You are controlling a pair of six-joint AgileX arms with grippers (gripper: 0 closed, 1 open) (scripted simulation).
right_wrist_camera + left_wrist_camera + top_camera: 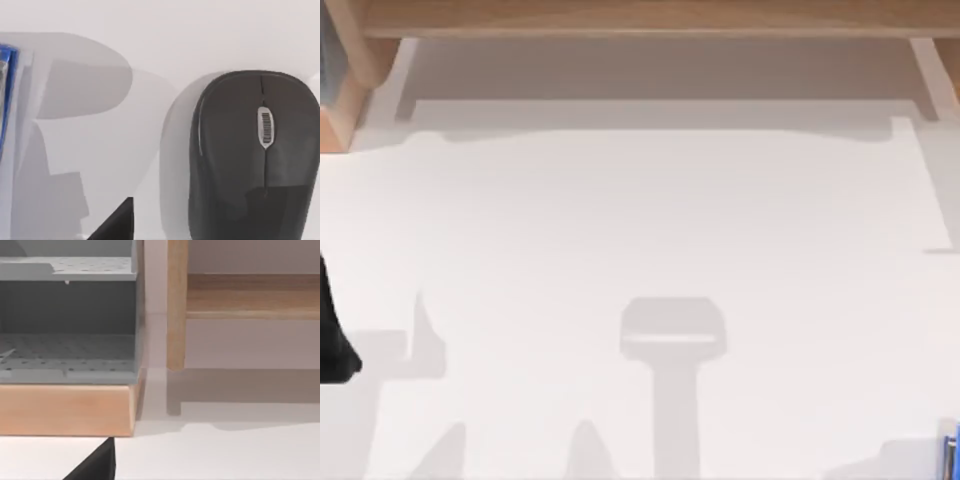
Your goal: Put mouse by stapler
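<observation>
**Mouse lies flat on the white bench, a blue item off to one side**

Top view: the white bench (650, 230) is bare across its middle, marked by soft shadows. A wooden rail (650, 15) runs along the far edge, with a wooden post at the far left corner. A dark arm part (332, 335) pokes in at the left edge. A sliver of a blue object (952, 448) sits at the near right corner; whether it is the stapler cannot be told.

Left wrist view: a grey perforated shelf unit (67, 320) stands on a wooden base (67, 410), beside an upright wooden post (176, 305) and a wooden crossbar (252, 295). A dark wedge of the left gripper (97, 465) shows over the white surface; whether its claw is spread or pressed together cannot be told.

Right wrist view: the black mouse (255, 155) rests flat on the white surface, its scroll wheel up, nothing touching it. The blue object (7, 95) lies well apart from it, with open surface and shadow between. A dark tip of the right gripper (117, 222) sits near the mouse; its claw's state cannot be told.
</observation>
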